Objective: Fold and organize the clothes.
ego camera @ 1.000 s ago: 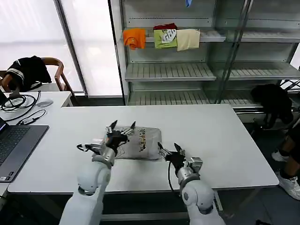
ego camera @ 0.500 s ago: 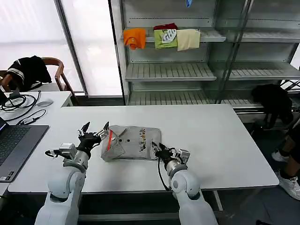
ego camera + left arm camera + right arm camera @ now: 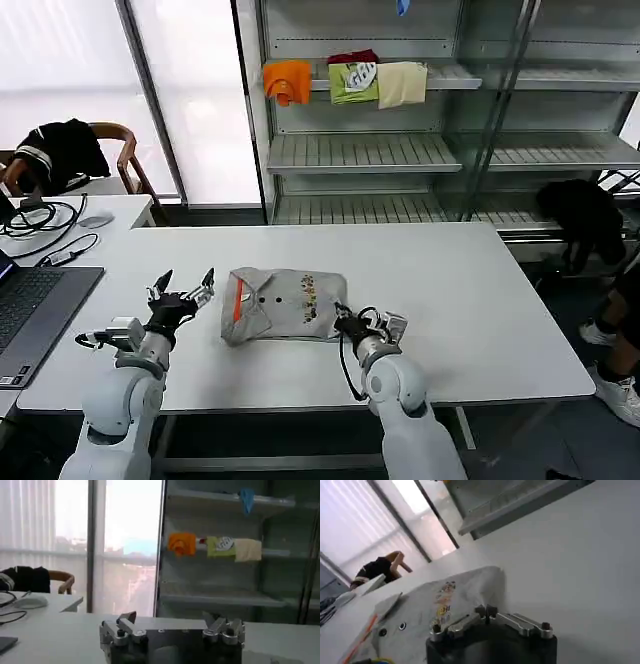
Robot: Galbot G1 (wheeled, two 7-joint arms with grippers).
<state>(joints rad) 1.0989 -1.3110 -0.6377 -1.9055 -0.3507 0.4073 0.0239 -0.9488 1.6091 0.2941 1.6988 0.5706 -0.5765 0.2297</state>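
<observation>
While it lies loosely folded on the white table [image 3: 480, 300], the light grey shirt [image 3: 285, 303] rests between the robot's 2 grippers, its orange collar strip [image 3: 235, 300] turned toward the left one and its small multicoloured print [image 3: 307, 297] facing up. The left gripper [image 3: 182, 290] hovers just beside that collar edge, fingers spread wide and holding nothing. The right gripper [image 3: 343, 317] sits at the shirt's opposite edge with its fingers drawn together; whether any cloth is pinched there cannot be told. The cotton looks light, limp and prone to sagging, so a pinch at a hem corner or folded edge seems the likeliest hold.
</observation>
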